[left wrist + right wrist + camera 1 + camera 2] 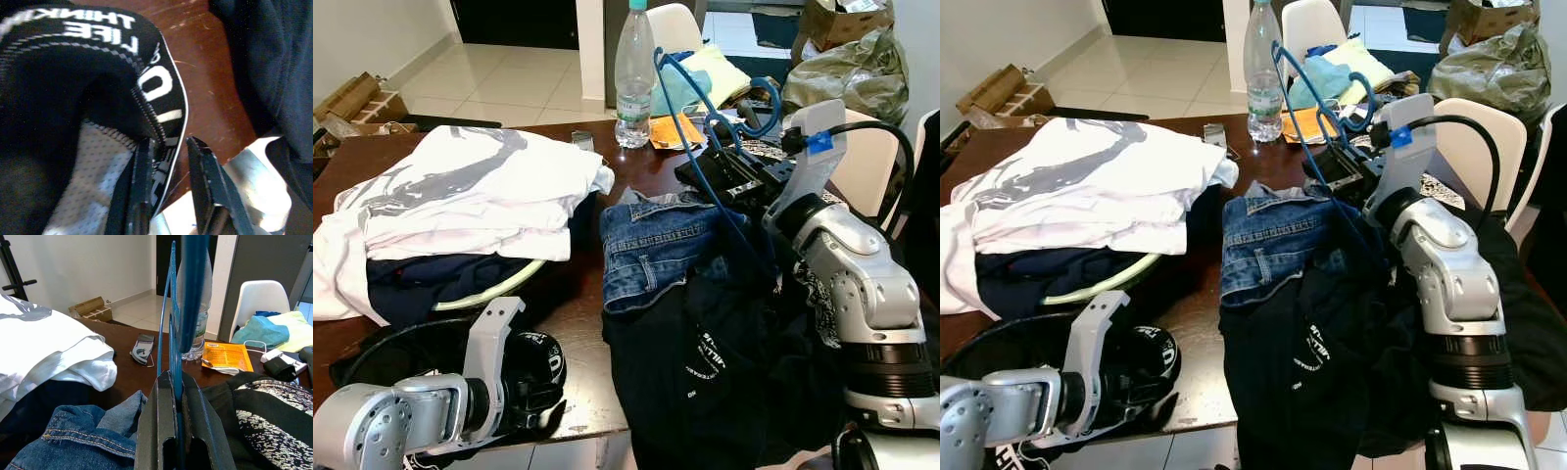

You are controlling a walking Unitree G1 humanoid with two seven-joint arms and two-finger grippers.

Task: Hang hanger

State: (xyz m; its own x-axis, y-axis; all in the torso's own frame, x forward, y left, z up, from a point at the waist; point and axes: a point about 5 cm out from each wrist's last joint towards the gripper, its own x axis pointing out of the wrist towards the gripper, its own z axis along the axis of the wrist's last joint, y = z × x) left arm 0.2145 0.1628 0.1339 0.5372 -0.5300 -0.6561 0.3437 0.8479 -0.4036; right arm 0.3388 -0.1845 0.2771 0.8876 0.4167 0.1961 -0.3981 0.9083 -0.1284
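Note:
A blue wire hanger [771, 103] stands tilted above the right side of the brown table [573, 323], over the jeans. My right gripper [722, 164] is shut on its lower part; in the right wrist view the blue hanger [193, 293] rises from between the closed fingers [156, 421]. At the table's front left corner my left gripper [168, 156] rests on a black garment with a white-lettered waistband [156, 93]. That band runs between its two fingers, which stand open around it.
A pile of white T-shirts [480, 186] over dark clothes covers the table's left. Blue jeans [651, 245] and a black shirt [705, 372] lie at the right. A water bottle [633, 73] stands at the back. A pale green hanger [494, 289] pokes out under the pile. White chairs [1464, 137] stand behind.

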